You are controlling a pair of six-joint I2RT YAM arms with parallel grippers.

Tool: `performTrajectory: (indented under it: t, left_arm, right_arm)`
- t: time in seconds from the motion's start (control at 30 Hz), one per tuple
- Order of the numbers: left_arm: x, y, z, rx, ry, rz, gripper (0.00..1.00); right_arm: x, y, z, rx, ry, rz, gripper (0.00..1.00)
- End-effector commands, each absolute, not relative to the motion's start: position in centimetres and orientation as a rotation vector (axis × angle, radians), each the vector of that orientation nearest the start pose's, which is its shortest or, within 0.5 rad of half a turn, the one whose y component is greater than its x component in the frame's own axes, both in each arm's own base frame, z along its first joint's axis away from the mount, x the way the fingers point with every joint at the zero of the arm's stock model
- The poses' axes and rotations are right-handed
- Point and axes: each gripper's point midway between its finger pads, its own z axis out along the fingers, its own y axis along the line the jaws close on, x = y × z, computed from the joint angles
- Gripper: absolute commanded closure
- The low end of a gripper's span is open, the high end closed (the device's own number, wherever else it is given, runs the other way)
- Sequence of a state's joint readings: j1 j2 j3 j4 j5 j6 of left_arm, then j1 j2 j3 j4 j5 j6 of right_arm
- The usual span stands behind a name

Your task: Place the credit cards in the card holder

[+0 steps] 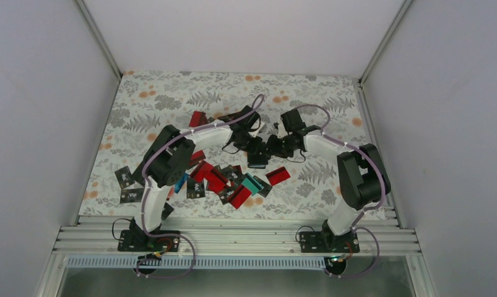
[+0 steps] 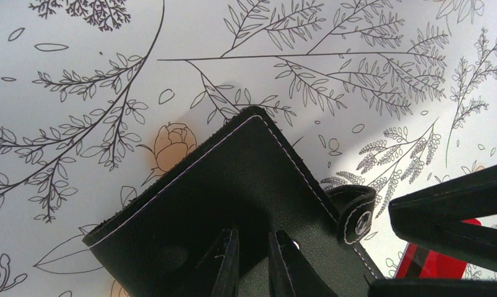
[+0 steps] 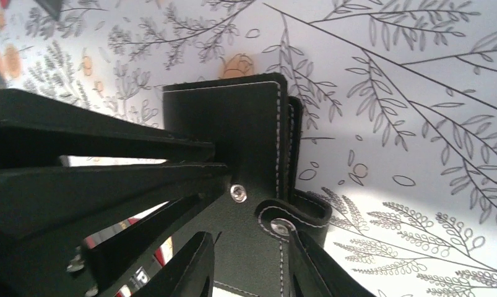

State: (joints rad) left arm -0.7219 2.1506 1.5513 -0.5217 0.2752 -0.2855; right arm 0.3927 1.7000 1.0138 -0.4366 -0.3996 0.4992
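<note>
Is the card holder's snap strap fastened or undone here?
Undone. In the right wrist view the strap curls free beside the card holder, its end clear of the stud on the cover.

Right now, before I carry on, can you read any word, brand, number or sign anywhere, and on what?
No text can be read.
White markings on the black cards: too small to read.
The card holder: no text, only a plain snap.
The red cards: nothing legible.
</note>
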Motion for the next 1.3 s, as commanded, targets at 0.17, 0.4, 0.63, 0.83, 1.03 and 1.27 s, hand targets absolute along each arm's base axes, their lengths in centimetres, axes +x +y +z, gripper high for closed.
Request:
performTrajectory:
  t: [0.17,0.4,0.63,0.83,1.03,1.27]
  left_arm:
    - [31.5,-32.6,-3.9,0.651,2.936,-0.446,0.84]
    - [31.6,-32.8,-3.7,0.666,2.918,-0.462,0.84]
    - [31.7,-33.1,-3.5,0.672,2.902,-0.485,0.84]
    - [31.7,-33.2,-3.4,0.678,2.893,-0.495,0.84]
    - [31.3,-33.2,-3.5,0.675,2.893,-0.521,0.84]
    - [31.1,-33.6,-1.7,0.591,2.855,-0.724,0.84]
  right_arm:
    - [32.7,20.8,5.3,0.147,2.833,0.583,0.66]
    - [32.8,20.6,4.7,0.151,2.869,0.402,0.64]
    - [32.9,20.8,4.2,0.119,2.883,0.210,0.63]
    - [33.0,20.6,3.7,0.109,2.885,0.080,0.63]
    - [33.3,21.6,3.1,0.124,2.864,0.138,0.63]
    - [33.5,22.7,4.3,0.150,2.805,0.274,0.62]
